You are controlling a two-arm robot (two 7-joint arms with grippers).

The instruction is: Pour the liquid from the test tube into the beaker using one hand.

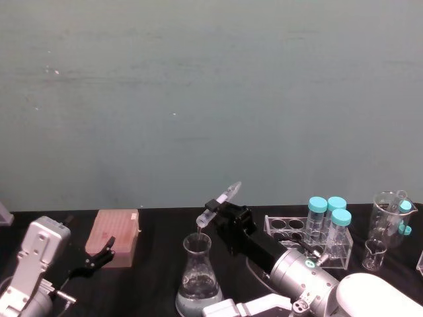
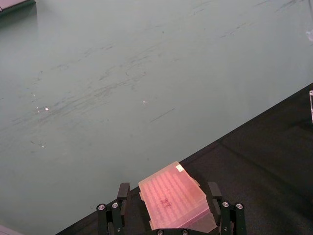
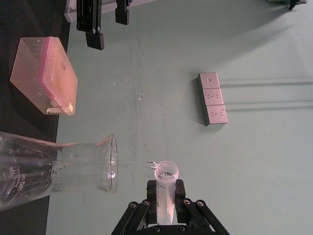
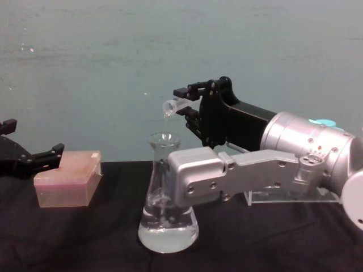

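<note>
Right gripper [image 4: 182, 101] fingers are clamping the test tube [image 4: 173, 105], tipping it over the beaker [image 4: 167, 195]; liquid's maybe dripping. Left gripper [image 2: 169, 215] is idling, fingers open.

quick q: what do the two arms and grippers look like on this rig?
Right arm: bulky silver cylindrical body, grey metal link with screws, teal mark on top, white shell at the edge. Right gripper: black, two-fingered, on a black block. Left arm: silver-grey housing. Left gripper: all black, slim fingers.

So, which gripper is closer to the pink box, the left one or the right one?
Left. The left gripper sits right beside the pink box, fingers open toward it. The right gripper is farther off, holding the test tube over the beaker.
</note>
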